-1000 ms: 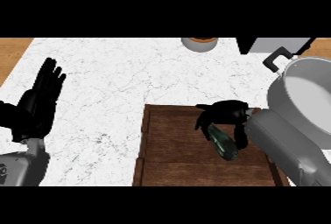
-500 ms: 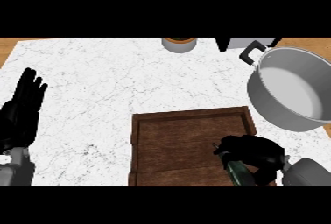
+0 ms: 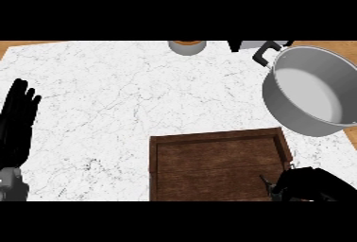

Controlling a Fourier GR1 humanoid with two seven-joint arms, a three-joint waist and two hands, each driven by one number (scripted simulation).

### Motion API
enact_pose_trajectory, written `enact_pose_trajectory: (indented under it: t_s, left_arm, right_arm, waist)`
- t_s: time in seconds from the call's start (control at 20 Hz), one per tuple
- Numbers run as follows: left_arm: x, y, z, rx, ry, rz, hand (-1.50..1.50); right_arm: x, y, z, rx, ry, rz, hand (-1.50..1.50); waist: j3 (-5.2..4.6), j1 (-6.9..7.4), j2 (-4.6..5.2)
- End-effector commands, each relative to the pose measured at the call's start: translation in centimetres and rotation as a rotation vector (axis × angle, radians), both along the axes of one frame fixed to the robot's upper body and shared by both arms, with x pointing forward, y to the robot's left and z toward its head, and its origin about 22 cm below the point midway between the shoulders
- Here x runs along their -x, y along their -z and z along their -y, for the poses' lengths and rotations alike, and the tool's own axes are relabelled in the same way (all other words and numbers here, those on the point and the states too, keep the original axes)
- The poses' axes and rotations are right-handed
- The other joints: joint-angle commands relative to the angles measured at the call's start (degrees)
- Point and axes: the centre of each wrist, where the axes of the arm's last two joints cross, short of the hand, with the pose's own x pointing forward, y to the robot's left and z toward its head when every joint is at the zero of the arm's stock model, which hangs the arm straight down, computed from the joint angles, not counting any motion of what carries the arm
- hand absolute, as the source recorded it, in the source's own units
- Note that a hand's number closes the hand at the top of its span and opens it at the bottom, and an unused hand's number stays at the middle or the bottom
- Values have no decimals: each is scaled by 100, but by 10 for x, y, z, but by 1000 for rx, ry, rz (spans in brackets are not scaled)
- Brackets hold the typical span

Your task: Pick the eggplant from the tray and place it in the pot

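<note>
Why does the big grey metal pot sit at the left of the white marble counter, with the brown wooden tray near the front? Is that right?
Not quite: the head view shows the big grey metal pot at the right of the white marble counter. The brown wooden tray does lie near the front.

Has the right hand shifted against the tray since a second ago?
Yes. The right hand has drawn back from the middle of the wooden tray to its near right corner, toward the view's lower edge and away from the pot.
</note>
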Motion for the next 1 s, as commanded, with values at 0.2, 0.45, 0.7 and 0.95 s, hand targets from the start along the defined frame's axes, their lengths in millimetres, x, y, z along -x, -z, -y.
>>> enact_pose_trajectory:
  t_s: [0.2, 0.45, 0.7, 0.95]
  left_arm:
    - [1, -8, 10, -8, 38, 11, 0]
    - [-1, -15, 16, 6, 100, 23, 0]
    - [-20, -6, 12, 17, 118, 35, 0]
    - [-18, -19, 36, 18, 163, 34, 0]
  right_arm:
    - [25, -72, 31, -294, 287, 187, 150]
    - [28, -117, 70, -349, 444, 271, 150]
    - [27, -140, 115, -386, 530, 204, 150]
    - [8, -137, 127, -397, 597, 186, 150]
  waist:
    - [7, 181, 77]
    - [13, 543, 134]
    - [19, 752, 193]
    - [23, 876, 200]
